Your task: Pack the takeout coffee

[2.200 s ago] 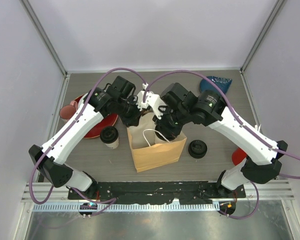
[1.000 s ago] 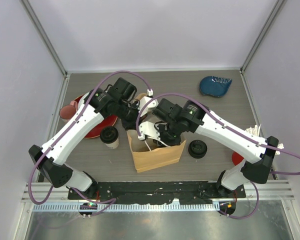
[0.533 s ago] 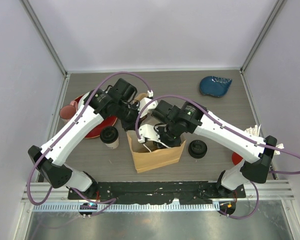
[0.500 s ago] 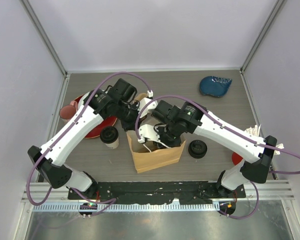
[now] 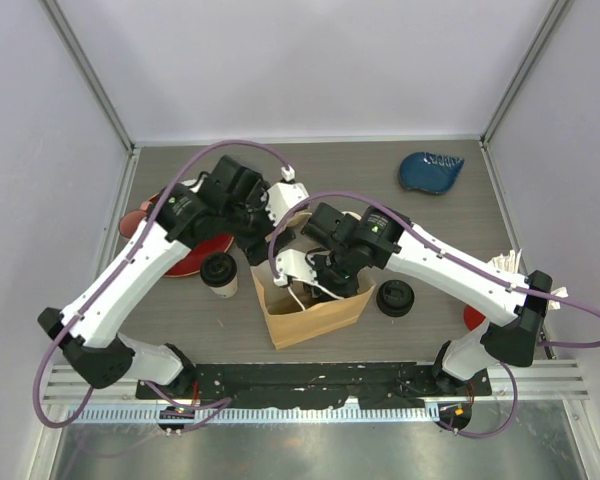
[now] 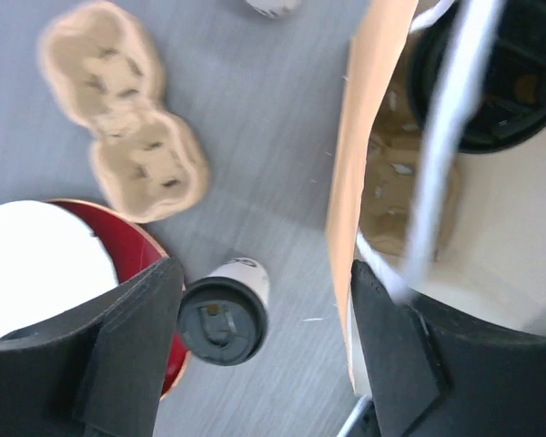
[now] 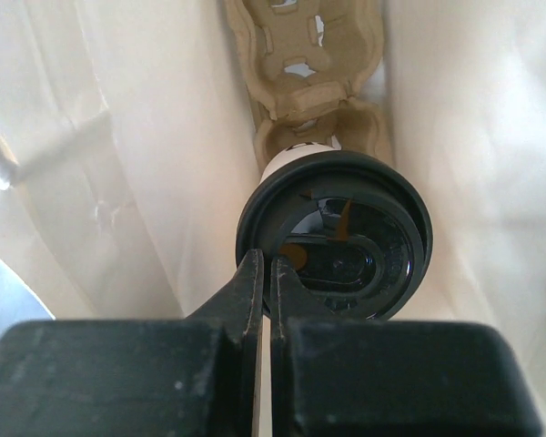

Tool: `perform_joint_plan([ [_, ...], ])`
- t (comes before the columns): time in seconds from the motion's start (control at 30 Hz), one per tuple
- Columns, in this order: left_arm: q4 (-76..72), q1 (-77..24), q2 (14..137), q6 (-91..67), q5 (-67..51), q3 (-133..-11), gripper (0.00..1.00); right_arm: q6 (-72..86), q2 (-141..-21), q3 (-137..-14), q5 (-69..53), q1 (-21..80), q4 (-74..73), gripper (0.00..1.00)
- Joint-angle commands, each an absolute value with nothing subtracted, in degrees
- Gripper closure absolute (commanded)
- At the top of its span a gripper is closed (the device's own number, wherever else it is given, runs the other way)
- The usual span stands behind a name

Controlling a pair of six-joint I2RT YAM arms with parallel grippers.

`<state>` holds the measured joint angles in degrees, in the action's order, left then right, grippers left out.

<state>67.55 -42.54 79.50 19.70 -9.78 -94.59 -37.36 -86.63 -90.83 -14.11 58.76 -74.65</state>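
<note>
Paper walls and snap-on black plastic lids are making both cups light, a little crushable and easy to tip. I am judging the stiff lid rim, or the wall just under it, to be the safest place to take hold. Squeezing lower down is risking a dent and a popped lid. Whether either cup is holding any drink, I cannot tell.

The bagged cup [image 7: 337,232] is sitting upright deep inside the brown paper bag [image 5: 315,315], which is standing open on the counter [image 5: 380,170] between the two arms. The right claw [image 7: 266,273] is hanging inside the bag with its fingers closed together, and it is looking to be resting against the near edge of that cup's lid. A cardboard cup carrier [image 7: 300,73] is lying on the bag's floor. The cup's base is pointing into its near pocket, though the lid is hiding whether it is fully seated.

The other cup [image 6: 223,314] is standing lidded on the counter just left of the bag, right beside the rim of a red plate [image 6: 132,248]. The left claw [image 6: 262,282] is hovering at the bag's left rim, fingers spread wide and gripping nothing. A second carrier [image 6: 127,150] is lying empty on the counter near the plate. A stack of spare lids [image 5: 394,297] is sitting right of the bag.
</note>
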Motion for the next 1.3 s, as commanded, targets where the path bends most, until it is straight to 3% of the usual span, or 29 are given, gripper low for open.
perform_joint_plan([
  [0.0,64.3,-43.0,74.8,18.5,-2.4,-102.2,0.18,-37.1,-86.0,-90.3,-15.6,59.0,-72.4,0.99],
  [0.17,64.3,-42.5,72.7,16.8,3.8,-107.3,0.13,-36.3,-86.1,-89.9,-15.5,58.9,-72.2,0.99],
  [0.23,64.8,-42.5,71.6,15.7,3.3,-109.5,0.19,-35.9,-86.1,-89.9,-15.6,59.0,-72.1,0.99],
  [0.27,65.3,-42.5,70.5,15.6,0.6,-112.2,0.26,-36.0,-86.2,-89.8,-15.7,59.0,-72.1,0.99],
  [0.3,65.9,-42.5,70.0,15.9,-1.6,-113.7,0.42,-35.9,-86.0,-89.8,-16.1,59.0,-72.0,0.99],
  [0.33,67.7,-42.5,69.6,16.1,-3.3,-115.5,0.51,-35.9,-86.0,-89.7,-16.2,59.0,-71.9,0.99],
  [0.4,71.1,-42.5,69.3,19.0,-14.5,-121.7,0.67,-35.8,-86.0,-89.7,-16.3,59.0,-71.6,0.99],
  [0.43,74.1,-42.5,69.3,19.7,-19.4,-123.5,0.69,-35.8,-86.0,-89.6,-16.3,59.0,-71.6,0.99],
  [0.5,76.9,-42.5,69.3,21.3,-32.9,-126.5,0.68,-35.8,-86.1,-89.7,-16.4,59.0,-71.6,0.99],
  [0.6,77.7,-42.8,69.4,22.0,-38.3,-122.8,0.63,-35.7,-86.2,-89.7,-16.7,59.0,-71.4,0.99],
  [0.77,74.0,-52.4,73.1,22.4,-21.4,-112.4,0.51,-35.7,-86.5,-90.0,-16.9,59.0,-71.6,0.99],
  [1.0,74.9,-66.0,78.7,24.2,-16.2,-114.7,0.37,-35.6,-87.7,-91.2,-17.6,58.9,-72.1,0.99],
  [1.2,76.1,-70.3,79.4,27.0,-9.7,-116.3,0.38,-35.4,-88.4,-92.1,-17.1,58.8,-72.9,0.99],
  [1.27,76.0,-70.3,78.2,27.6,-2.0,-118.6,0.38,-35.3,-88.4,-92.4,-17.1,58.9,-73.0,0.99],
])
